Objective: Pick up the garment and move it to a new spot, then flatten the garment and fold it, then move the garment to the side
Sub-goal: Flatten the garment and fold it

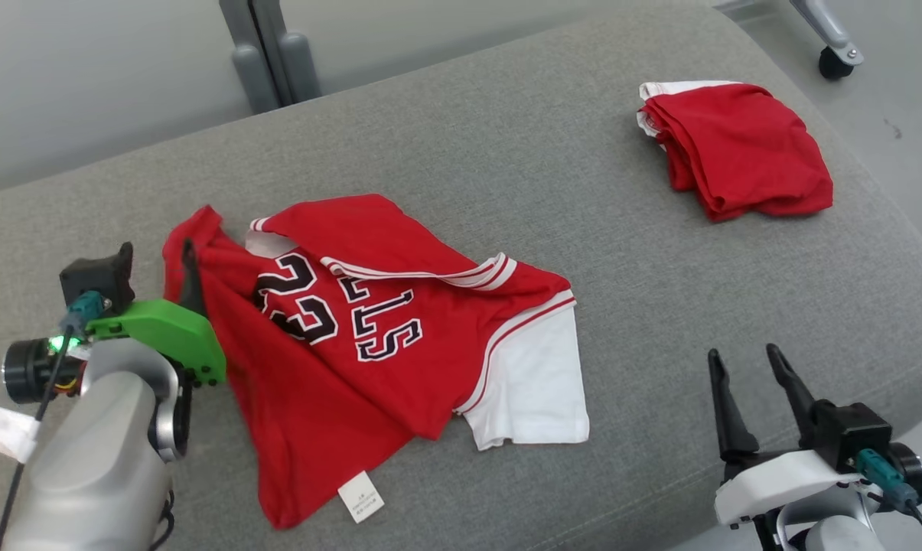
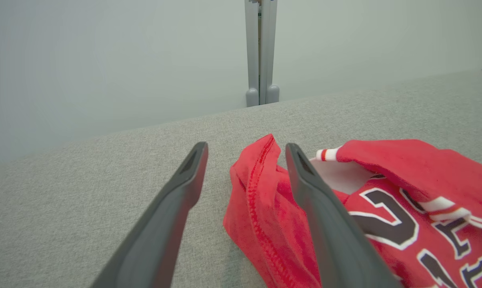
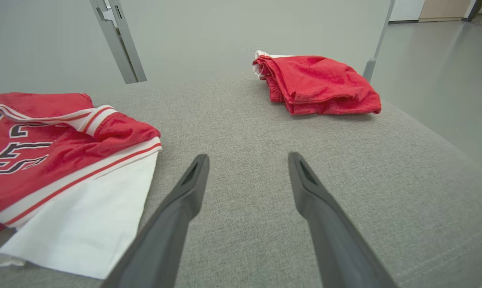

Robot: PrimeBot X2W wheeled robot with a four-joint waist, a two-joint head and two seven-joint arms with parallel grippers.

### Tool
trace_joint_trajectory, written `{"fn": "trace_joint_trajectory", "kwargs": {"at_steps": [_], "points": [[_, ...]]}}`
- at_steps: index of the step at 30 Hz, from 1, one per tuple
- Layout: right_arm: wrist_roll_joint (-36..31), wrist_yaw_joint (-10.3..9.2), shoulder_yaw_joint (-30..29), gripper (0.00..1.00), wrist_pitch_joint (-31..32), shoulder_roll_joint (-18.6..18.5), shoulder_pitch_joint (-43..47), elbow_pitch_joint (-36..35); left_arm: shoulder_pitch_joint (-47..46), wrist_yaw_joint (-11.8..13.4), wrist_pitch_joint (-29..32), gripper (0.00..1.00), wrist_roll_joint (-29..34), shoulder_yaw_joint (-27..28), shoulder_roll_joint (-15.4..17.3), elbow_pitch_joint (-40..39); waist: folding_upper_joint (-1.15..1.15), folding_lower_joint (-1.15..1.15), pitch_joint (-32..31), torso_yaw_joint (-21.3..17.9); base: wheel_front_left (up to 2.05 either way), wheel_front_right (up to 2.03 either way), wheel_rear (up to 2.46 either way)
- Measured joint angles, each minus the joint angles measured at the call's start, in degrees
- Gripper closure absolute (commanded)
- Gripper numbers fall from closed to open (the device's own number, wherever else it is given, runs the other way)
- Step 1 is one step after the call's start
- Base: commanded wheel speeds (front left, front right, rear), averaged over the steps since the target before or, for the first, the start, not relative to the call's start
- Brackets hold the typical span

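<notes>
Left hand [image 2: 245, 151]: the two long dark fingers are spread, not pinching. The left finger [image 2: 173, 208] lies low over bare upholstery. The right finger [image 2: 325, 216] crosses the garment's edge, so a raised fold of stitched red hem [image 2: 261, 176] stands in the gap between them. The pale forearm reaches in from the lower left, with the fingers pointing away across the seat at a shallow angle.

Right hand [image 1: 744, 353]: its fingers are likewise spread and hold nothing. It is poised over the bare front right corner of the seat, well apart from the garment's white sleeve panel [image 3: 93, 224].

Task object: a crumpled red basketball jersey with white trim and black-and-white numerals [image 1: 369, 337]. It lies left of centre on the grey upholstered cushion [image 1: 506, 153], partly doubled over itself, with a small white care label [image 1: 361, 496] showing at its near corner. A second, folded red garment [image 1: 744, 149] sits near the far right edge.

Step in hand, as judged: letting go of the jersey's left edge. For a clean new grasp, the fingers should settle until the hem fold sits deep between them. They should then close on the stitched edge rather than on loose cloth, and lift slowly so that the doubled layers fall open. The right hand could usefully take the white panel, so that the cloth can be drawn taut between two points.
</notes>
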Motion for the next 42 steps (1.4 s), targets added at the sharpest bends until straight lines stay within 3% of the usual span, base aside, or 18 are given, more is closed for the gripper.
{"fn": "trace_joint_trajectory", "kwargs": {"at_steps": [8,14,19,28,33,42], "points": [[-3.7,0.00,-3.8,0.00,0.0,0.0,1.5,-5.0,15.9,2.7,-0.7,0.00,6.0,7.4,-3.0,-20.6,0.00,0.00,-3.4,4.3,0.00,0.00,0.00],[-5.2,0.00,-3.8,0.00,0.0,0.0,1.7,-7.4,30.1,2.8,-0.7,0.00,10.1,11.7,-6.2,-33.3,0.00,0.00,-6.1,8.9,0.00,0.00,0.00],[-5.3,0.00,-4.4,0.00,0.0,0.0,2.0,-6.4,39.0,0.8,-0.7,0.00,13.4,14.5,-7.9,-38.5,0.00,0.00,-8.0,12.9,0.00,0.00,0.00],[-3.5,0.00,-4.2,0.00,0.0,0.0,5.6,-1.4,49.0,-4.9,-0.8,0.00,19.9,20.1,-11.5,-40.8,0.00,0.00,-10.5,18.0,0.00,0.00,0.00],[-3.1,0.00,-3.8,0.00,0.0,0.0,6.0,-0.5,50.6,-9.0,-0.8,0.00,22.4,23.4,-13.6,-41.1,0.00,0.00,-11.0,19.3,0.00,0.00,0.00],[-3.0,0.00,-3.2,0.00,0.0,0.0,5.9,0.3,50.6,-12.3,-0.8,0.00,25.0,27.5,-15.6,-39.7,0.00,0.00,-10.5,19.7,0.00,0.00,0.00]]}}
